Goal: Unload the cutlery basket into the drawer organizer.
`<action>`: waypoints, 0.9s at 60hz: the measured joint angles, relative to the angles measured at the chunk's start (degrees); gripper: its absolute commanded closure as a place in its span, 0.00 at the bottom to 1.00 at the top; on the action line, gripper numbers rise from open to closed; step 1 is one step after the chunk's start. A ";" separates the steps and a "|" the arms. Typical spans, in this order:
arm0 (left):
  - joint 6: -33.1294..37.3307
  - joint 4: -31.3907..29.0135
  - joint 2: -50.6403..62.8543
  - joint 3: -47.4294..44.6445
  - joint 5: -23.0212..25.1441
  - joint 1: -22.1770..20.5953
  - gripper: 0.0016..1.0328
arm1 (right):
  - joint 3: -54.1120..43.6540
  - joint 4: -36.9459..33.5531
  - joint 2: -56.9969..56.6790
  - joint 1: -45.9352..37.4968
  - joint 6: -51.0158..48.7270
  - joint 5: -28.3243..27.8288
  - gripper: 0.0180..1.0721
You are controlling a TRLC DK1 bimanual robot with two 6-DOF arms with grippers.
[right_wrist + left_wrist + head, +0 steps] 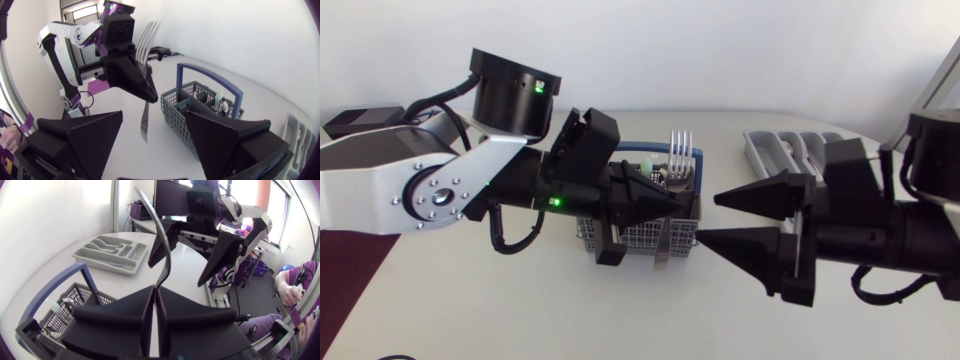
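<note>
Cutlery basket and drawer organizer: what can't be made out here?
Head view: the left arm and its jaws cover most of the cutlery basket; the right arm hides the drawer organizer's near side.
Right wrist view: the basket's contents are too small to count; the organizer is cut off at the edge.
Left wrist view: the fork is seen edge-on, tines unreadable.

White table (520, 310): grey cutlery basket (642, 236) mid-table, grey organizer (778, 150) near far edge.
</note>
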 measured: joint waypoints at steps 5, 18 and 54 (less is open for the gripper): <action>0.00 -0.37 0.00 0.11 1.77 0.00 0.97 | -0.94 -0.09 1.92 1.18 -2.27 -0.48 0.13; -0.02 -1.73 0.00 1.40 6.40 0.00 0.97 | -1.53 -0.15 5.01 5.29 -6.86 -1.01 0.14; -0.02 -1.92 -0.04 2.14 7.63 -0.68 0.97 | 1.18 1.62 12.57 5.81 -8.02 -5.53 0.76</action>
